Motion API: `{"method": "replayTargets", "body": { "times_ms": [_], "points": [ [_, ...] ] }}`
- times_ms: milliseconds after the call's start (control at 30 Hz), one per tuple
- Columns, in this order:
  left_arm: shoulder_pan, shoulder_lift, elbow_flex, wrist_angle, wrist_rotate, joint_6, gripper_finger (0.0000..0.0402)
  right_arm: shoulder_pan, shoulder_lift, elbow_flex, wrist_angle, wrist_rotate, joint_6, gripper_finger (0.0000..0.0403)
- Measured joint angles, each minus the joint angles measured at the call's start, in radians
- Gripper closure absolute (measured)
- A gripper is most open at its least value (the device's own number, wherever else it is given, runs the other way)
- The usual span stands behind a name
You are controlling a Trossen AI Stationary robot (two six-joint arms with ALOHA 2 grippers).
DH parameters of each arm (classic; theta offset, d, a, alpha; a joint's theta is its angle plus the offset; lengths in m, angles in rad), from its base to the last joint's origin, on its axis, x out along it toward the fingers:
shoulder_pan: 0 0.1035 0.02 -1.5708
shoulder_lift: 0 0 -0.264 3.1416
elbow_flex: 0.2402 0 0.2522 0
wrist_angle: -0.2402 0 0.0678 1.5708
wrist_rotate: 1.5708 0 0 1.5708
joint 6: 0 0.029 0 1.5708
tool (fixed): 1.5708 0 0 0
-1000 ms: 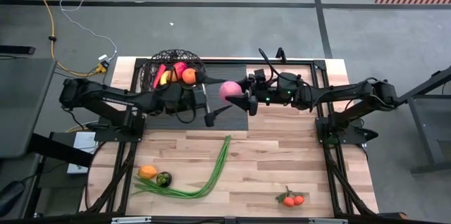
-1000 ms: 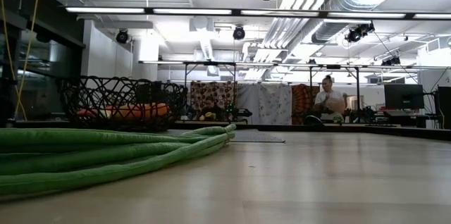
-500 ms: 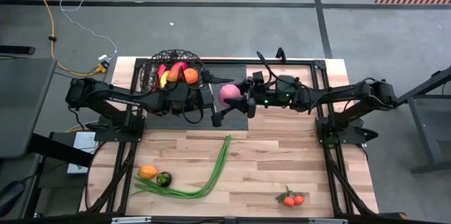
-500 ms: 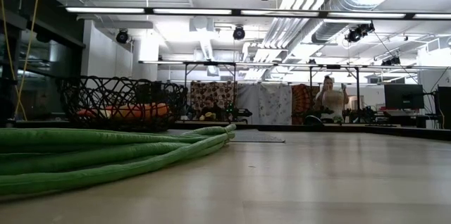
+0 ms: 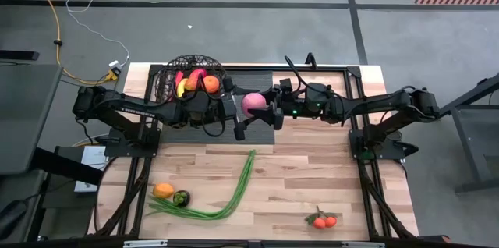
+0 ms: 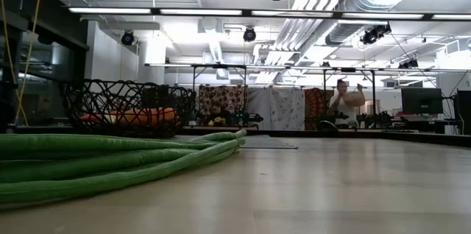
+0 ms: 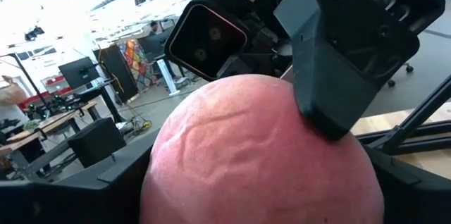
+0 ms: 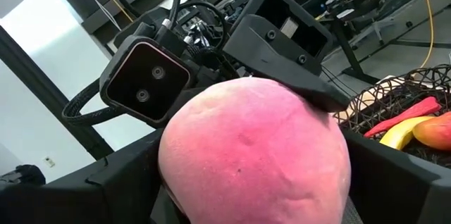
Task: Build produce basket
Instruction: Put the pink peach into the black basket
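Observation:
A round pink fruit (image 5: 253, 103) hangs above the black mat (image 5: 257, 76) at the table's far middle. My left gripper (image 5: 243, 108) comes at it from the left and my right gripper (image 5: 267, 106) from the right, and the left one is shut on it while the right one loosens. The black wire basket (image 5: 164, 84) stands at the far left. It holds a banana (image 5: 183, 86), a red pepper (image 5: 176, 78), an orange (image 5: 209, 84) and a red-pink fruit (image 5: 199, 74). Long green stalks (image 5: 234, 189), an orange fruit (image 5: 163, 190), a dark green fruit (image 5: 181, 198) and small oranges (image 5: 324, 221) lie near the front. My left gripper has the pink fruit's left half (image 7: 211, 153) between its two fingers, one (image 8: 310, 91) on the far side and one on the near side. The fingers come in level from the table's left. The fruit is clear of the table. My right gripper is loosening its hold on the fruit's right half (image 8: 232, 146) between its two fingers, one of which (image 7: 342, 108) lies on the fruit's side. It reaches in level from the table's right. The fruit stays aloft between both grippers.
The basket (image 6: 125, 105) shows at the left in the low view, with the green stalks (image 6: 110, 164) lying across the foreground. Bare wood lies at the table's middle and right. A person stands far off in the room behind.
My left gripper has gone a little toward the table's right edge, onto the pink fruit, so that its fingers now stand on the fruit's two sides. The right gripper and the fruit have kept their place.

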Motion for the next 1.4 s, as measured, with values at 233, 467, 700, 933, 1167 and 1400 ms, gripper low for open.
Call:
{"method": "replayTargets", "body": {
  "times_ms": [233,467,700,933,1167,1400],
  "points": [
    [0.0,0.0,0.0,0.0,0.0,-0.001,0.0082,-0.002,0.0,0.0,-0.001,0.0,0.0,0.0029],
    [0.0,0.0,0.0,0.0,0.0,-0.005,0.0081,-0.002,0.0,0.0,0.001,0.003,0.0,0.0027],
    [0.0,0.0,-0.001,-0.002,-0.001,-0.014,0.008,-0.003,0.0,0.0,-0.005,-0.023,0.018,0.0027],
    [0.0,0.0,-0.001,-0.022,0.0,-0.011,0.008,-0.004,0.0,0.0,-0.015,-0.047,0.005,0.0027],
    [0.0,-0.001,-0.001,-0.046,0.001,-0.062,0.008,-0.008,-0.067,-0.001,-0.133,-0.022,-0.047,0.0011],
    [0.013,-0.03,-0.002,-0.126,-0.007,-0.097,0.008,-0.038,-0.21,-0.001,-0.292,-0.006,-0.092,0.0005]
  ]
}}
